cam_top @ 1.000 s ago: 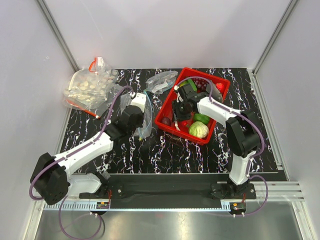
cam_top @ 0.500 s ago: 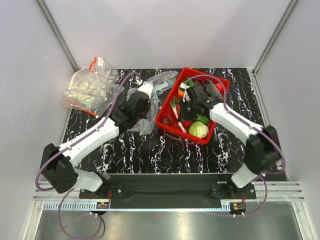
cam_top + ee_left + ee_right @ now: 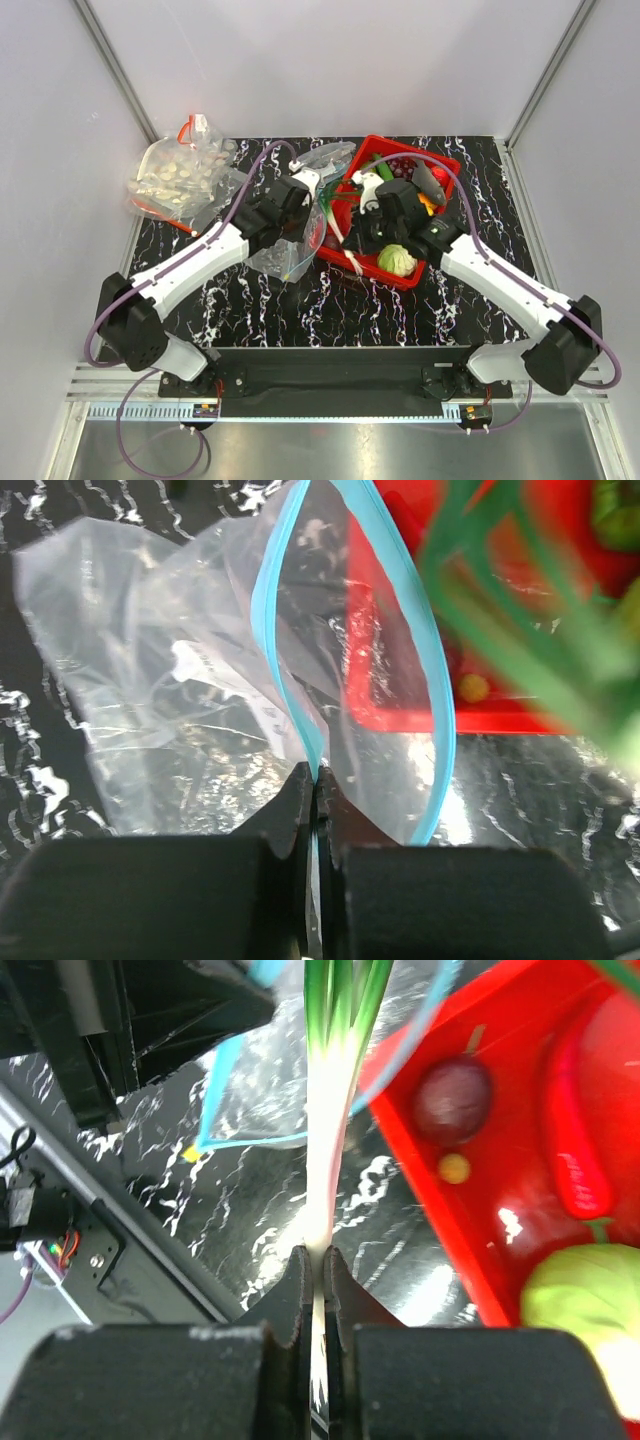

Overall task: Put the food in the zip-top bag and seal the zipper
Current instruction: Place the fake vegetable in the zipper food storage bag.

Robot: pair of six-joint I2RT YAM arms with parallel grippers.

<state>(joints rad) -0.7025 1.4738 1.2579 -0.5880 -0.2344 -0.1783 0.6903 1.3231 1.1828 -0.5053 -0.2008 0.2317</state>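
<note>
My left gripper [image 3: 316,775] is shut on the teal zipper [image 3: 290,710] of the clear zip-top bag [image 3: 180,710], and the mouth gapes open. From above, the bag [image 3: 283,255] hangs beside the red basket [image 3: 440,160], below the left gripper [image 3: 305,192]. My right gripper [image 3: 317,1253] is shut on the white stalk of a toy spring onion [image 3: 333,1140]. Its green leaves point at the bag's mouth [image 3: 255,1140]. From above, the onion [image 3: 338,228] slants over the basket's left edge, next to the right gripper [image 3: 358,248]. A red chilli [image 3: 575,1150] and a lime-green round piece [image 3: 580,1290] lie in the basket.
A clear bag of white round pieces [image 3: 175,175] lies at the back left. Another crumpled clear bag [image 3: 325,160] sits by the basket's back left corner. A dark purple round piece [image 3: 452,1095] is in the basket. The arms' base rail [image 3: 330,375] runs along the near edge.
The right gripper shut on the spring onion and lifted it left, over the basket's edge. The left arm carried the open bag up and right, toward the basket.
</note>
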